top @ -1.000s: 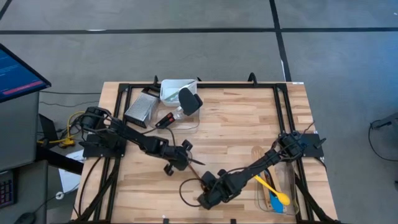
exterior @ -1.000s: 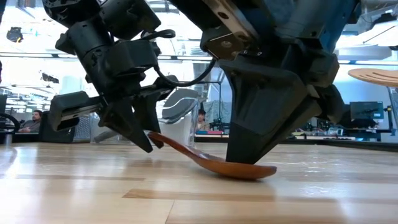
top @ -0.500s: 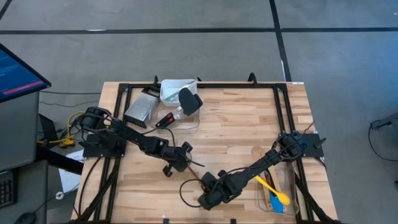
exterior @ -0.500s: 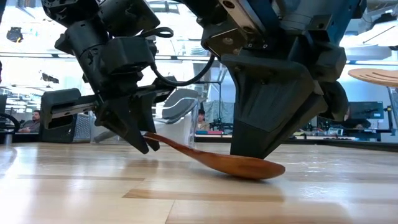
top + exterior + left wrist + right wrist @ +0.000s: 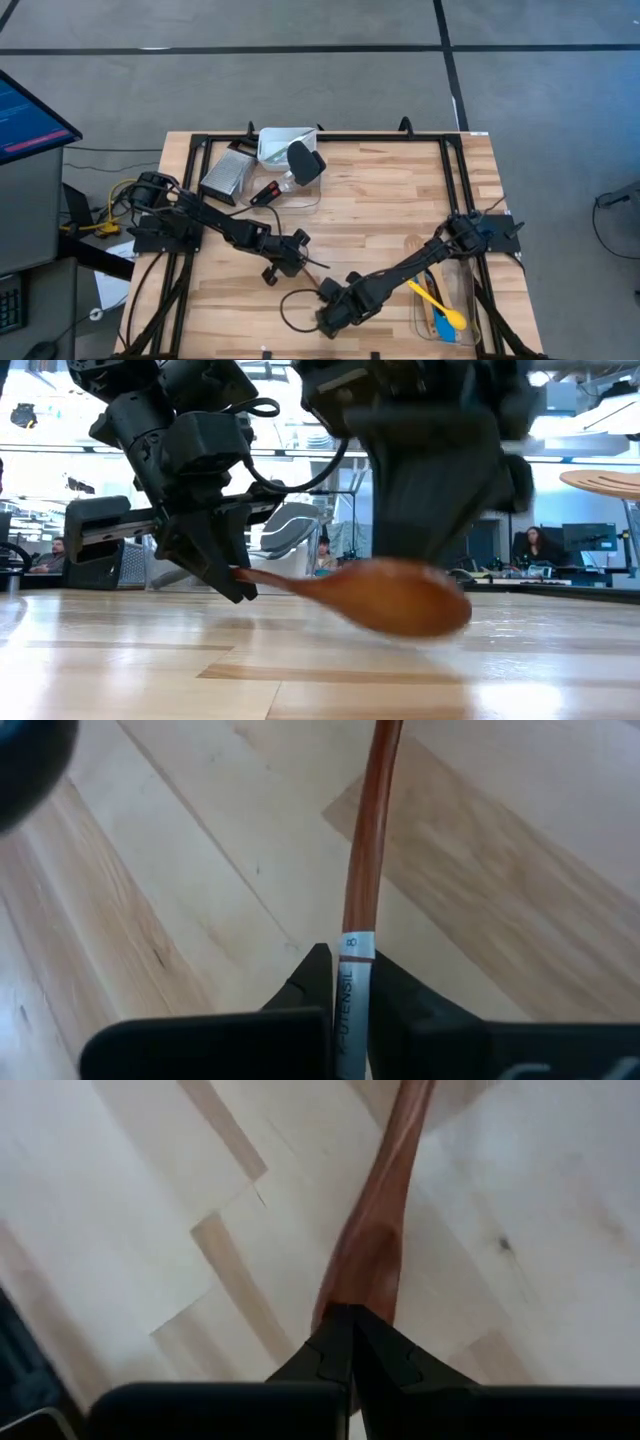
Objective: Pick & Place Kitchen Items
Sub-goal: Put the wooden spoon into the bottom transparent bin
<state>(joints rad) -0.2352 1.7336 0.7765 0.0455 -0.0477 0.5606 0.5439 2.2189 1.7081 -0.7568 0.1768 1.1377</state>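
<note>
Wooden spoon (image 5: pixel 380 595) sits near the front middle of the bench (image 5: pixel 390 215), long axis running diagonally between the two tools: handle end toward the left tool (image 5: pixel 300 252), bowl end toward the right tool (image 5: pixel 330 300). Spoon is reddish-brown, glossy, thin round handle widening into an oval bowl, with a white printed label band at the handle's tip. Left tool clamped on the handle tip, fingers (image 5: pixel 312 982) pinching right over the label. In the low view the spoon is off the bench, handle slanting slightly up toward the left tool, bowl blurred and hanging just above the wood. Right tool fingers (image 5: pixel 335 1342) pressed together at the bowl end, spoon (image 5: pixel 375 1240) running straight away from them; the bowl itself is hidden behind the fingers, so cannot tell if they actually pinch it. Clear tub (image 5: pixel 455 300) at the bench's right front edge holds a yellow spoon (image 5: pixel 440 305) and a blue item.
</note>
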